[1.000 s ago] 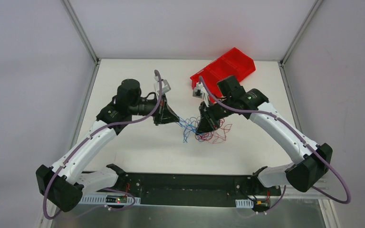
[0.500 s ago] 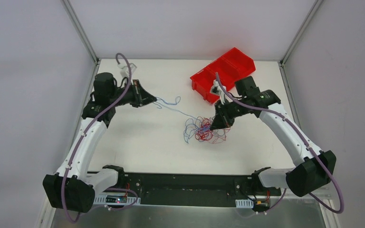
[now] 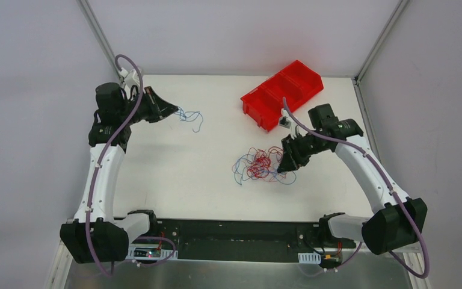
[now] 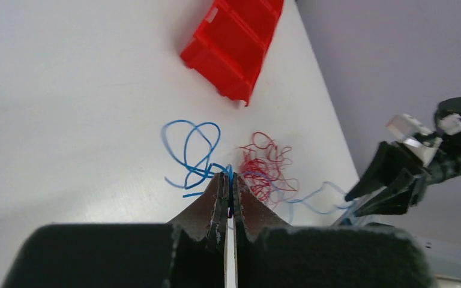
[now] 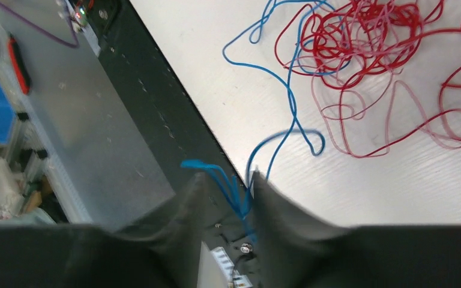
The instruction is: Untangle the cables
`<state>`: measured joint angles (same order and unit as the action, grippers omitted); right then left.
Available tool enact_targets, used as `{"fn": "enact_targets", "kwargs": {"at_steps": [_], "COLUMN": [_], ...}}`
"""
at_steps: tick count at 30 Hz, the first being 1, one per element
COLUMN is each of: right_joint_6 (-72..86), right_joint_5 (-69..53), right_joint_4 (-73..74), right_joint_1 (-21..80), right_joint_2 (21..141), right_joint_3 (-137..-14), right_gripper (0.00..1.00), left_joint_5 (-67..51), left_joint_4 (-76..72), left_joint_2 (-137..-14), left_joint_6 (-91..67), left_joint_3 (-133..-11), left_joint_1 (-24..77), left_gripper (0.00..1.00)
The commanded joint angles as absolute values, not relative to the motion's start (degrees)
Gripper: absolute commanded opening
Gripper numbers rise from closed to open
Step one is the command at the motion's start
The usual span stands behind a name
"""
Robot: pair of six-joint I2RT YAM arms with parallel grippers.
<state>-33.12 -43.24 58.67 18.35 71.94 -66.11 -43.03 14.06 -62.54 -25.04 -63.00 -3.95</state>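
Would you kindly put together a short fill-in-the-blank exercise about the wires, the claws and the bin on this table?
1. The left claw is shut on a thin wire coloured ____.
2. The tangle lying on the table is mostly ____.
3. By the robot's own sides, the red bin stands on the ____ half of the table.

Missing words: blue; red; right.
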Motion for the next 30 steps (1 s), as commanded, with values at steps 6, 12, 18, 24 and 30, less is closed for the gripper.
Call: {"fn": "enact_targets", "kwargs": {"at_steps": [6, 12, 18, 24, 30], "right_joint_6": [-25.08, -17.79, -19.52, -21.22, -22.94], "right_joint_5": [-43.81, -42.53, -39.33, -34.01, -32.97], "right_joint_4": [45.03, 32.06, 28.92, 27.43, 28.28], "right_joint_1": [19.90, 26.87, 35.02, 37.25, 37.29], "right_joint_2": [69.42, 72.07, 75.98, 78.96, 79.62], "right_joint_3": [-73.36, -82.34, -85.95, -85.78, -85.06], "right_gripper": [0.81, 0.83, 0.86, 0.81, 0.14], "left_joint_5": [-53.51, -56.11, -60.34, -61.68, -61.40], "left_joint_4": [12.45, 9.29, 4.07, 1.88, 0.35], "left_joint_2": [-66.58, -72.62, -79.40, -82.11, -82.80], "left_joint_6": [-30.16, -33.95, -40.98, -44.14, -45.90], "left_joint_3": [-70.62, -74.20, -77.96, -79.26, -79.57], "left_joint_1": [5.15, 16.54, 22.54, 25.05, 24.97], "left_gripper": [0.00, 0.00, 0.00, 0.00, 0.00]}}
